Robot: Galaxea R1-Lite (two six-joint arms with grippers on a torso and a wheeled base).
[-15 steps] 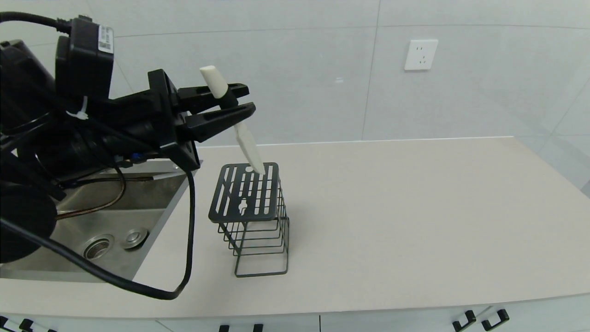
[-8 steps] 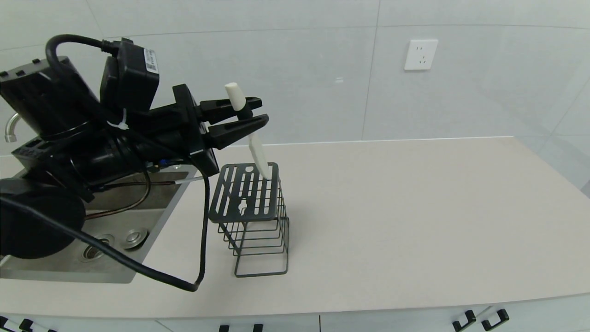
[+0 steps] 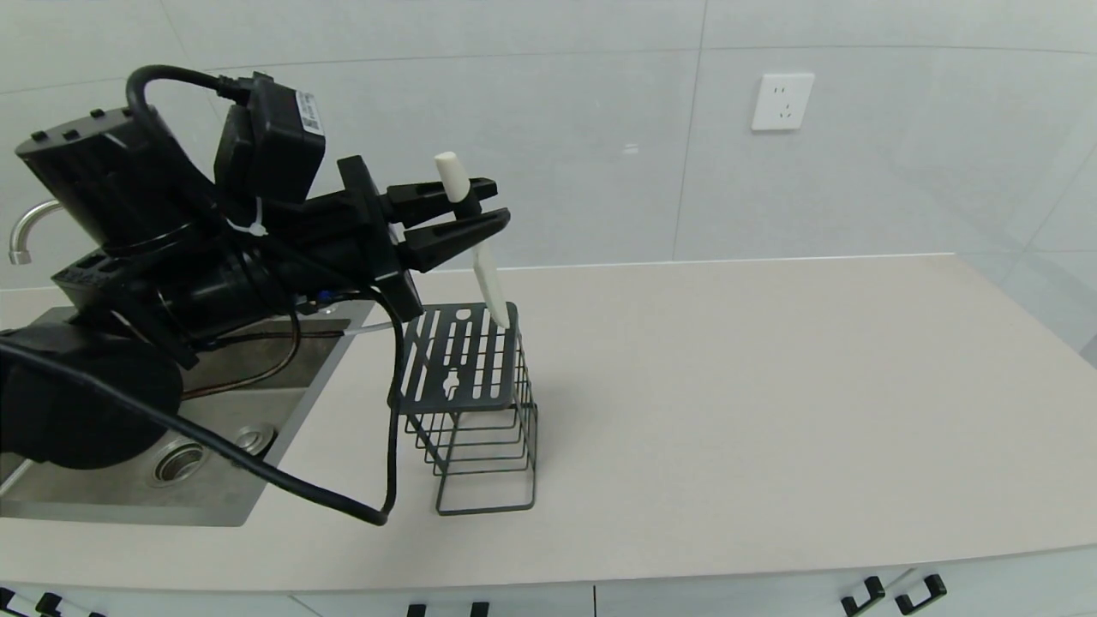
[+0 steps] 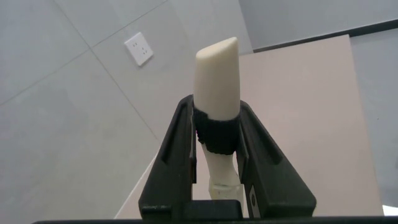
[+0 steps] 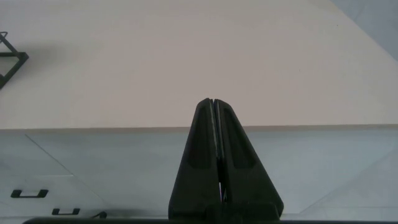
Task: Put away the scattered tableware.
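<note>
My left gripper (image 3: 467,210) is shut on a white knife (image 3: 493,291) held nearly upright, its handle (image 3: 449,171) up and its blade pointing down. The blade tip touches the far right corner of the slotted top of a black wire rack (image 3: 467,403) on the counter. In the left wrist view the white knife handle (image 4: 217,68) sticks out from between the shut fingers (image 4: 180,149). My right gripper (image 5: 215,109) is shut with nothing in it, above the counter's front edge.
A steel sink (image 3: 201,403) with a tap (image 3: 26,227) lies left of the rack. The beige counter (image 3: 771,386) stretches bare to the right. A wall socket (image 3: 782,101) sits on the tiled wall. Black cabinet handles (image 3: 891,591) show under the counter's front edge.
My left arm has carried the knife to the right and a little lower; its blade tip has shifted from the rack top's middle slots to the far right corner.
</note>
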